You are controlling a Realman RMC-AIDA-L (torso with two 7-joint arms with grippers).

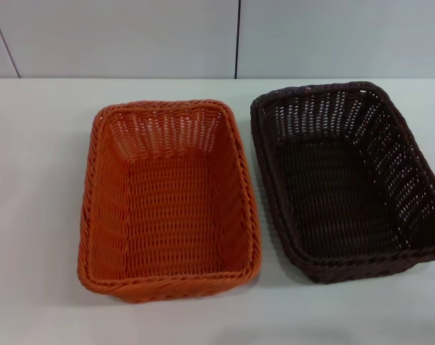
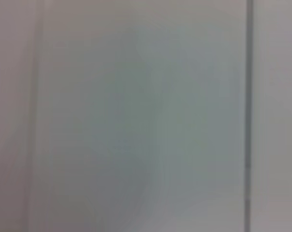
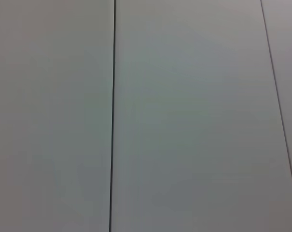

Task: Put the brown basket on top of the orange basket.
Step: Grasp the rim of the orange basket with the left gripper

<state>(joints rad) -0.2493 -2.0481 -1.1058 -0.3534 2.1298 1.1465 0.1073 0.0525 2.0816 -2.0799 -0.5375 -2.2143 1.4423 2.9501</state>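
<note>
since no arm shows over the table (image 1: pixel 37 215) yet, the job looks like it is only at the very start. the brown basket (image 1: pixel 346 180) sits on the right side of the table. the orange basket (image 1: pixel 170 201) sits just beside it on the left, with a thin strip of table between them. both stand flat with the open side up, and both are empty. nothing is stacked.

neither the left pincer nor the right pincer can be seen in any view, so i cannot tell if they are open or closed or holding anything. the two wrist views show only pale wall panels with thin dark lines, so both arms seem to be parked away from the work.

i think the next move is to reach in toward the orange basket. the left arm is on that side.

the table is plain and white. behind it is a pale wall (image 1: pixel 131 36) with dark seams.
</note>
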